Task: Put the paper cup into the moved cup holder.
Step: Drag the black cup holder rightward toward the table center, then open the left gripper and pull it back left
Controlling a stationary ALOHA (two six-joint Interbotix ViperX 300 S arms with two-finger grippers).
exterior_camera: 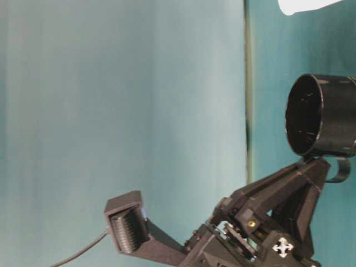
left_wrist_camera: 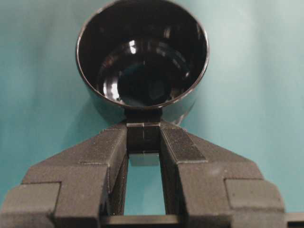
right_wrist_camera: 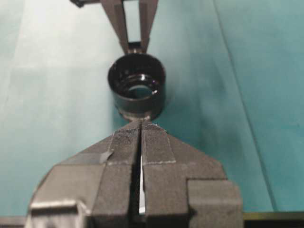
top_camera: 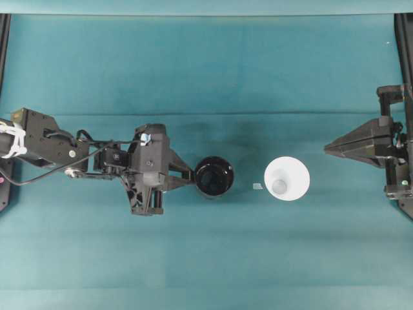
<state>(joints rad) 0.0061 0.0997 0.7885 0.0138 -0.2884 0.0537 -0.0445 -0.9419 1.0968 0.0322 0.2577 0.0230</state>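
The left black robot gripper (left_wrist_camera: 143,137) is pinching the small side handle of the glossy black round mug-like cup holder (top_camera: 213,176), its two ribbed fingers (left_wrist_camera: 178,145) narrowed onto that handle and leaving only a slim gap behind it. The right black robot gripper (right_wrist_camera: 142,124) is sitting far off at the right edge of the teal cloth-covered table (top_camera: 206,71), its jaws pressed together and gripping nothing. The cup holder is standing upright near the middle of the table, mouth up, its dark shiny interior catching reflections. The plain white tapered paper cup (top_camera: 286,179) is standing upright just to the right of the cup holder, apart from it, wide rim up, untouched by either gripper. A tiny pale scrap (top_camera: 257,186) is lying between the two vessels.
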